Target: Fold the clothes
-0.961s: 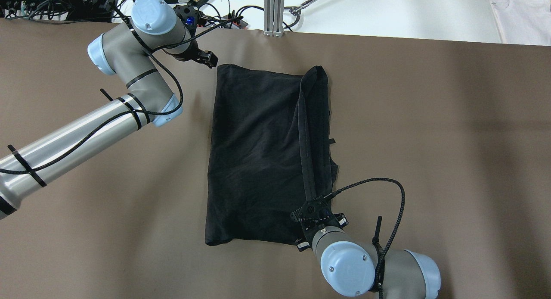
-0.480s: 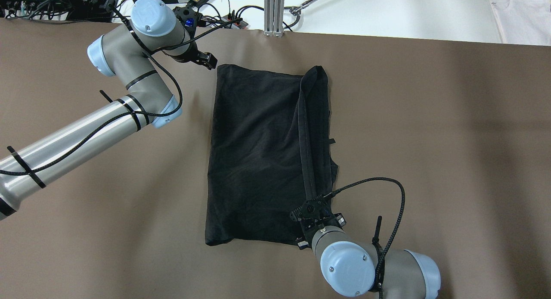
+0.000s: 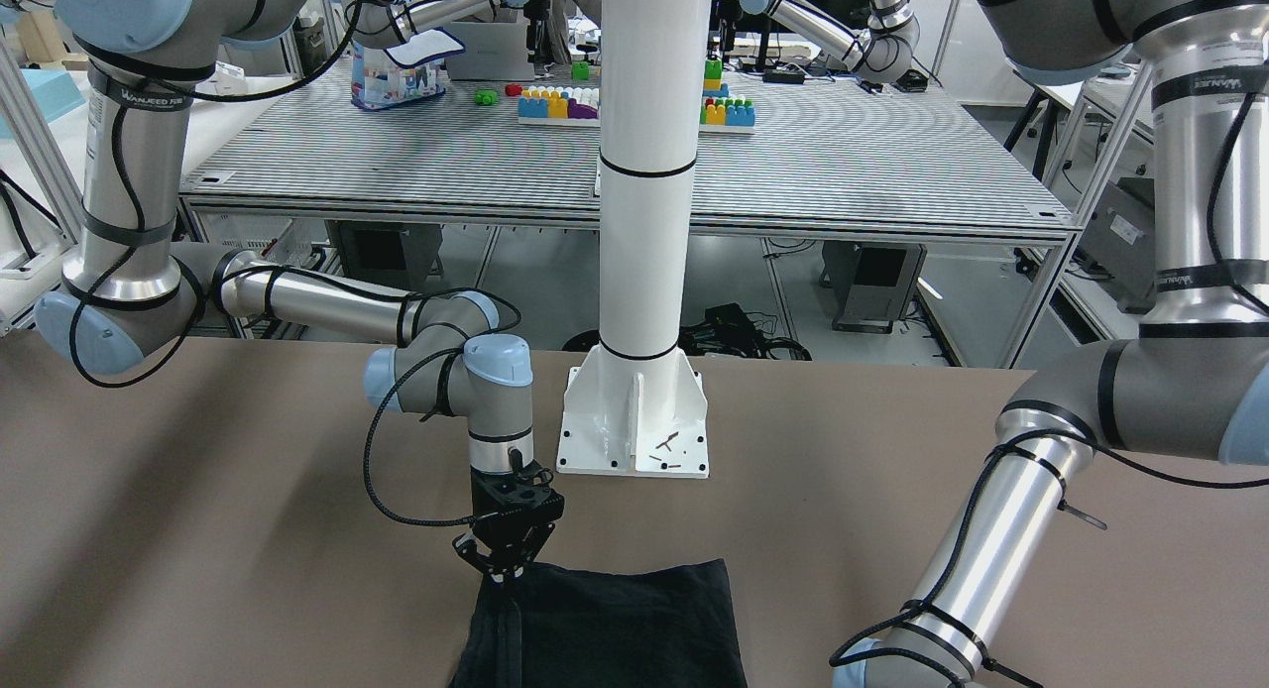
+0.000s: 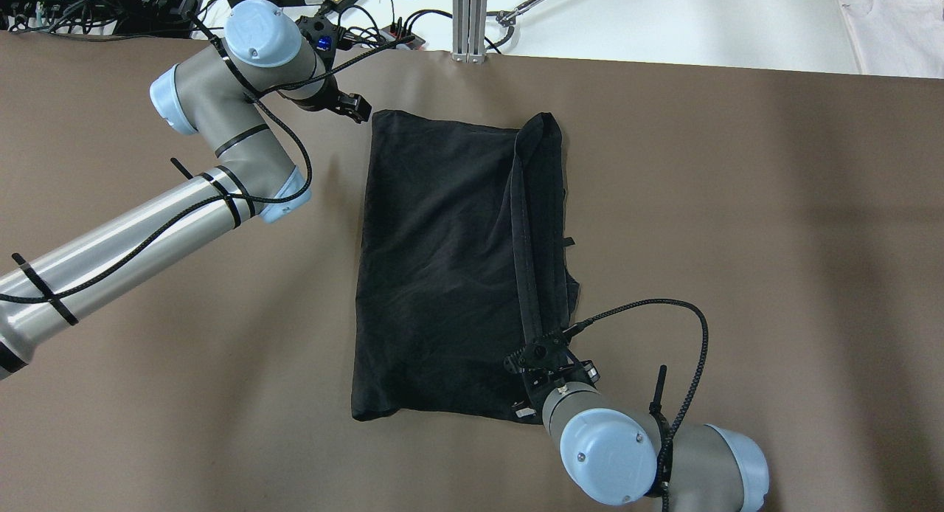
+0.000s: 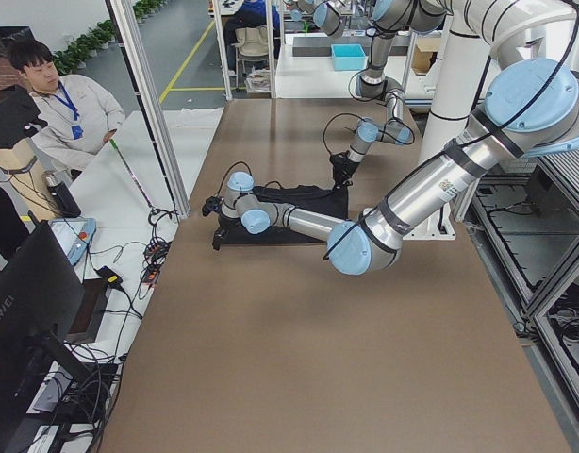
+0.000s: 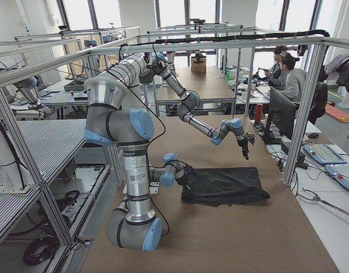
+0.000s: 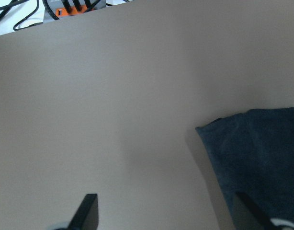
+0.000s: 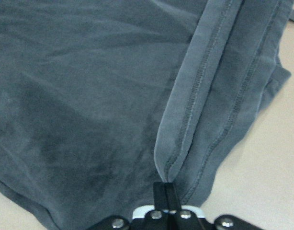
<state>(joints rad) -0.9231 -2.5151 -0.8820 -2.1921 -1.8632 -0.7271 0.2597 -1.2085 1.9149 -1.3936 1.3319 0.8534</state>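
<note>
Front view: the right gripper (image 3: 507, 557) points straight down onto the edge of the black cloth (image 3: 615, 629) nearest the robot, in front of the white pillar (image 3: 634, 272).

Overhead: the cloth lies on the brown table (image 4: 737, 239) with its right side folded over in a strip. The left gripper (image 4: 357, 111) hovers just beside its far left corner.

Left wrist view: its jaws stand wide apart over bare table — nothing between them.

Right wrist view: the jaws are pinched together on the end of the folded hem.
</note>
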